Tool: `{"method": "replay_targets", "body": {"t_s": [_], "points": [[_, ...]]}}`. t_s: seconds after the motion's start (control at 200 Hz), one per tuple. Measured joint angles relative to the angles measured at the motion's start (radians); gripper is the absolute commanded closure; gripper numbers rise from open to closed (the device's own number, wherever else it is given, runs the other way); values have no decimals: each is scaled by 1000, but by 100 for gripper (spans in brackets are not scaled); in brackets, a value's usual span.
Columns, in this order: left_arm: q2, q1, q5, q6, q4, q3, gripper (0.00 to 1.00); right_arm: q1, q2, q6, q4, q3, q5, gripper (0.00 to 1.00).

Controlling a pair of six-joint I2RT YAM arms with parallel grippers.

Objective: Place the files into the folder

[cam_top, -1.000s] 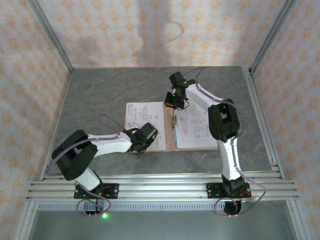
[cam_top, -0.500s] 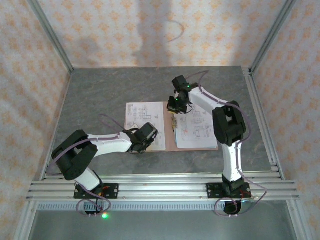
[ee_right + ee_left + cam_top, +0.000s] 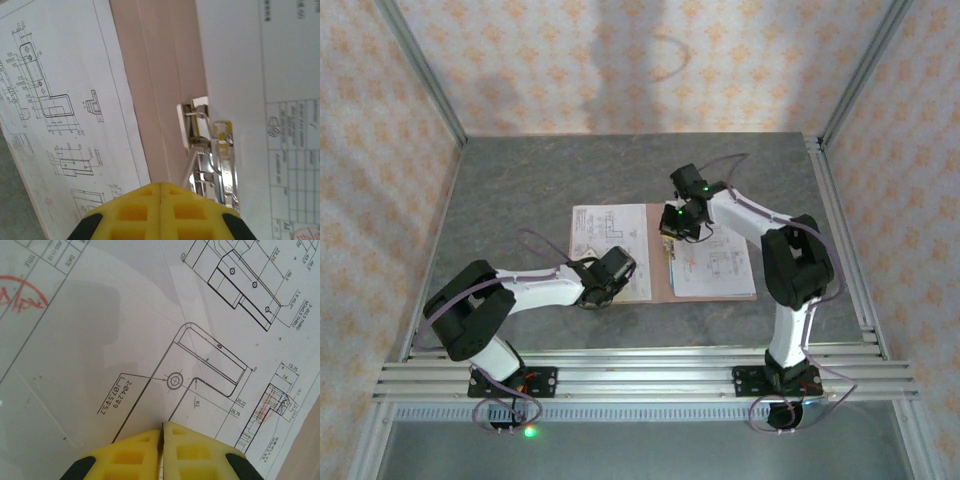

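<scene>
**A:** So where does the folder (image 3: 659, 272) lie?

**B:** Open and flat on the grey bench (image 3: 520, 190), between the two arms. Its pinkish-brown card shows as a strip down the middle and along the near edge.

**A:** And the files?

**B:** The left-hand sheet (image 3: 605, 238) covers one half of the folder and the right-hand sheet (image 3: 718, 262) covers the other. Both are white pages printed with black line drawings of brackets and small text. The left wrist view also shows a red stamp mark on the left-hand sheet.

**A:** What of the metal fastener (image 3: 212, 165)?

**B:** It sits at the inner edge of the right-hand sheet, just beside the central fold. In the right wrist view its silver clip lies by a notch in that page's edge.

**A:** How does the left end effector (image 3: 162, 432) stand?

**B:** Its yellow fingertips are pressed together with nothing between them. It is low over the left-hand sheet, near a drawing of an L-shaped bracket. Whether the tips touch the paper cannot be told.

**A:** And the right end effector (image 3: 160, 189)?

**B:** Likewise closed, with the yellow pads meeting and nothing held. It hangs over the far part of the folder, above the bare card strip, with the fastener just to one side.
</scene>
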Motion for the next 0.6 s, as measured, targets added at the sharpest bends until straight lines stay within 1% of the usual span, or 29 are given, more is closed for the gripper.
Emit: {"method": "replay_targets", "body": {"t_s": [0.045, 0.075, 0.2, 0.285, 0.39, 0.601], "points": [[-2, 0, 0, -3, 5, -5, 91, 0, -34, 18, 16, -37, 14, 94], [-5, 0, 0, -10, 10, -10, 91, 0, -63, 34, 32, -68, 26, 90], [-15, 0, 0, -30, 45, -34, 91, 0, -220, 132, 97, -222, 73, 73], [-19, 0, 0, -47, 67, -45, 91, 0, -322, 198, 166, -325, 81, 66], [-13, -2, 4, -60, 97, -48, 91, -2, -391, 300, 270, -420, 64, 64], [36, -19, 17, -101, 220, -47, 91, -9, -376, 477, 439, -476, 17, 66]]}}
